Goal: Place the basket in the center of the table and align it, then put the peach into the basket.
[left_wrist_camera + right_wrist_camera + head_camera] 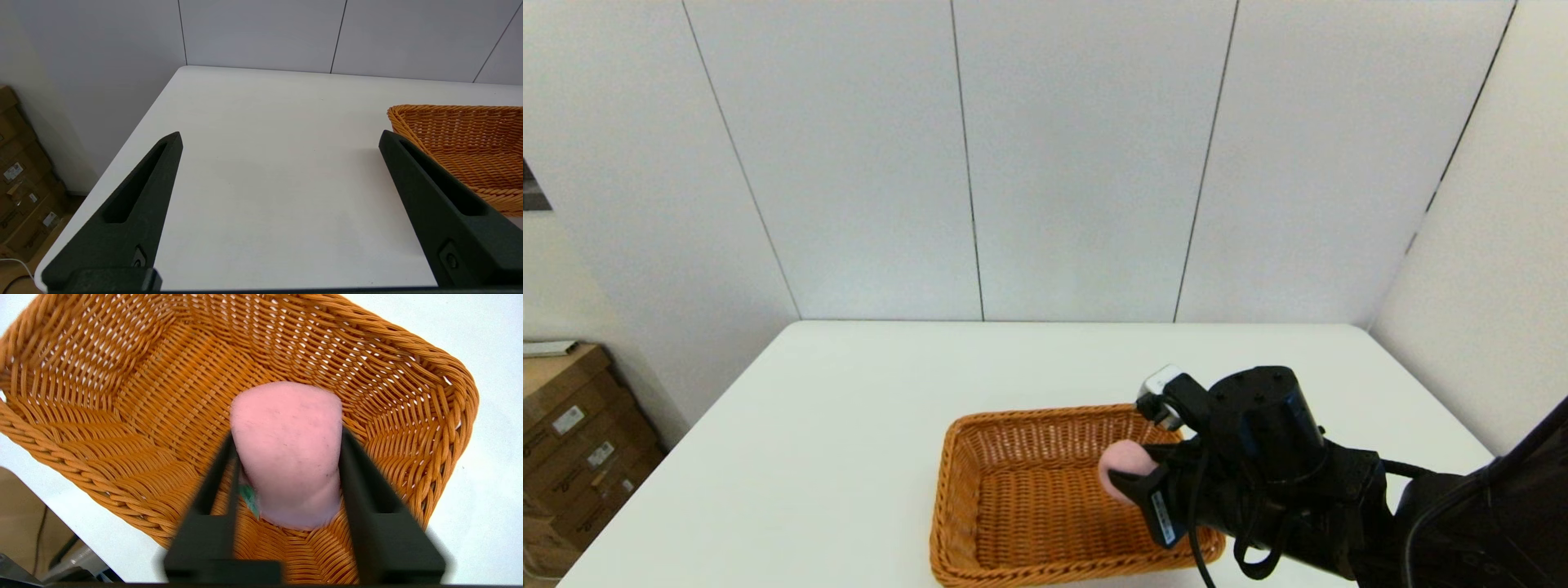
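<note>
While the peach [286, 453] sits clamped between the two black fingers [367, 486] of your right pincer [1131, 482], it hangs inside the basket's [1013, 498] outline, over the right-hand part of the woven floor and near the right wall. Whether it touches the weave yet, you cannot tell from either view; the wrist view shows floor beneath and ahead of it. The fingers press its sides, so the pincer is grasping the peach, with the green leaf mark [248, 498] showing by one finger.

Key relation for your next move, as a judgement: the peach lies straight off the fingertips, with basket floor below it, so a release should land it inside. Open floor runs away toward the basket's left wall; the right wall is close, so spread the fingers with care.

Basket: long axis runs left to right across the counter, placed roughly mid-width, close to the near edge. Bare counter lies to left, right and beyond.

Left pincer [280, 139]: spread wide, holding nothing, hovering over the counter's left side, basket rim just beside one finger.
</note>
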{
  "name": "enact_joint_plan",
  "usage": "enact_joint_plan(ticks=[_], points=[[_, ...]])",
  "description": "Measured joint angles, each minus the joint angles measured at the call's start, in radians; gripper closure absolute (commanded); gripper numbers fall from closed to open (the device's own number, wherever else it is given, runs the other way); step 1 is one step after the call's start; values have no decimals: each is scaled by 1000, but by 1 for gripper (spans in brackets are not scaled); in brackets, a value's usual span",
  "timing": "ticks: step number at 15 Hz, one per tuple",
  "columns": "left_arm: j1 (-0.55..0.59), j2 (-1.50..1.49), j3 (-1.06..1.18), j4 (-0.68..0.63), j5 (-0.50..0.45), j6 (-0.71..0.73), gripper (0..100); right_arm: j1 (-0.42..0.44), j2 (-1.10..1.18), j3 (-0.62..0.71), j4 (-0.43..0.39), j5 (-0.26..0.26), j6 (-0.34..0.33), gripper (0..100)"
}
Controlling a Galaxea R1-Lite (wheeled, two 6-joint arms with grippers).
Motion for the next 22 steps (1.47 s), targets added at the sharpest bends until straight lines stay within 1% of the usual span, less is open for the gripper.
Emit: enact_joint_plan(ticks=[3, 7, 9, 11, 13, 14, 15, 16, 19, 21, 22], points=[[0, 0, 0, 0, 0, 0, 0, -4, -21, 27, -1, -1, 9, 0], [0, 0, 0, 0, 0, 0, 0, -40, -102, 31, -1, -12, 79, 0], [0, 0, 0, 0, 0, 0, 0, -82, -173, 31, -1, -48, 82, 0], [0, 0, 0, 0, 0, -1, 0, -133, -262, 34, 8, -111, 71, 0], [0, 0, 0, 0, 0, 0, 0, -164, -359, 55, 35, -197, 40, 0], [0, 0, 0, 0, 0, 0, 0, -177, -412, 73, 52, -238, 13, 0], [0, 0, 0, 0, 0, -1, 0, -189, -469, 95, 65, -262, -18, 0], [0, 0, 0, 0, 0, -1, 0, -204, -534, 122, 83, -277, -58, 0], [0, 0, 0, 0, 0, -1, 0, -258, -735, 196, 150, -289, -170, 0], [0, 0, 0, 0, 0, -1, 0, -281, -872, 229, 224, -293, -219, 0], [0, 0, 0, 0, 0, -1, 0, -290, -943, 239, 279, -295, -233, 0]])
